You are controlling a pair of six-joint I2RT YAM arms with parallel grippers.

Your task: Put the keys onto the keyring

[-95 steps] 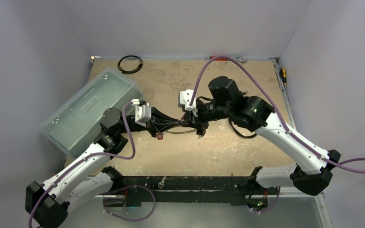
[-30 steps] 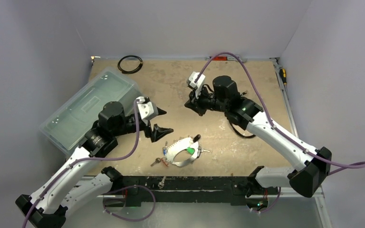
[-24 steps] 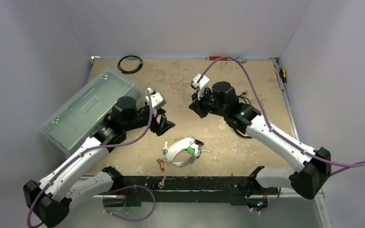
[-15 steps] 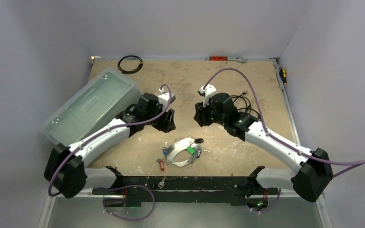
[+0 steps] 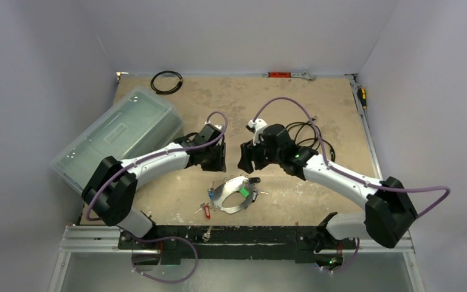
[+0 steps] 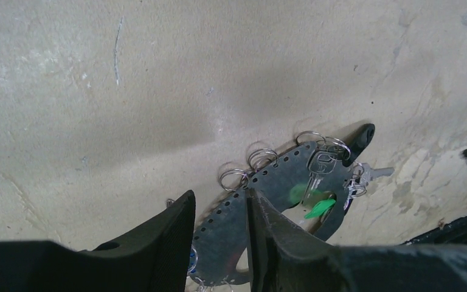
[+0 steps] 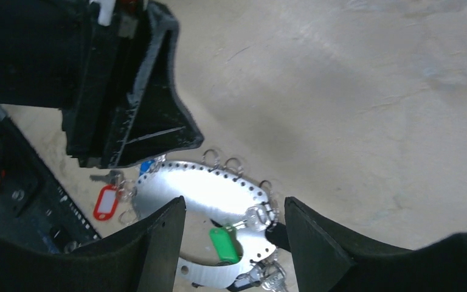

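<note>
The keyring [image 5: 228, 196] is a shiny flat perforated metal hoop lying on the table near the front edge. Keys hang from small rings on its rim, with a green tag [image 5: 243, 192], a red tag [image 5: 207, 211] and a black tag [image 5: 254, 180]. My left gripper [image 5: 217, 163] hovers just behind the keyring's left end, jaws narrowly apart and empty. In the left wrist view the keyring [image 6: 273, 182] shows beyond the left gripper [image 6: 219, 213]. My right gripper [image 5: 245, 161] stands open behind its right end. The right wrist view frames the keyring [image 7: 200, 191] and green tag [image 7: 222, 244] between its wide fingers [image 7: 164, 243].
A clear plastic box [image 5: 118, 137] lies at the left. A black coiled cable ring [image 5: 166, 81] sits at the back left, and a loose black cable [image 5: 309, 135] lies under the right arm. Small tools rest along the back edge [image 5: 286, 75] and right edge [image 5: 361, 96].
Both arms have swung inward and down towards the keyring. The right gripper has opened from shut, and the left jaws have widened. The keyring lies where it was a second ago.
</note>
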